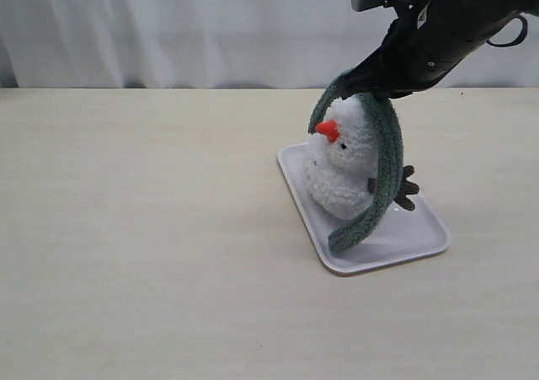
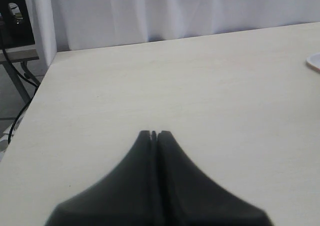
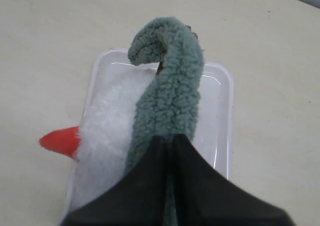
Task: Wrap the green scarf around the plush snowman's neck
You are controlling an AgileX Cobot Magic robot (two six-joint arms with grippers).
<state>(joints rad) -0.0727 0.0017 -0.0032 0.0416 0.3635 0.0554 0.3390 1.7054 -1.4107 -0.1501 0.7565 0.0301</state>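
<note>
The plush snowman (image 1: 341, 165) stands upright on a white tray (image 1: 396, 249), its orange-red nose (image 1: 328, 131) pointing left. The green scarf (image 1: 387, 169) hangs in an arch over its head: a short end drops at the front by the nose, a long end curves down the right side onto the tray. My right gripper (image 1: 364, 87) is just above the head, shut on the scarf's top. In the right wrist view the scarf (image 3: 170, 95) runs out from the gripper (image 3: 170, 140) over the white fluff (image 3: 102, 136). The neck is partly visible. My left gripper (image 2: 154, 134) is shut and holds nothing, over bare table.
A brown twig arm (image 1: 408, 188) sticks out to the snowman's right. White curtain (image 1: 168, 26) runs behind the table. The table's left edge, a frame and cables (image 2: 15, 75) show in the left wrist view, and the tray's rim (image 2: 315, 61) at far right.
</note>
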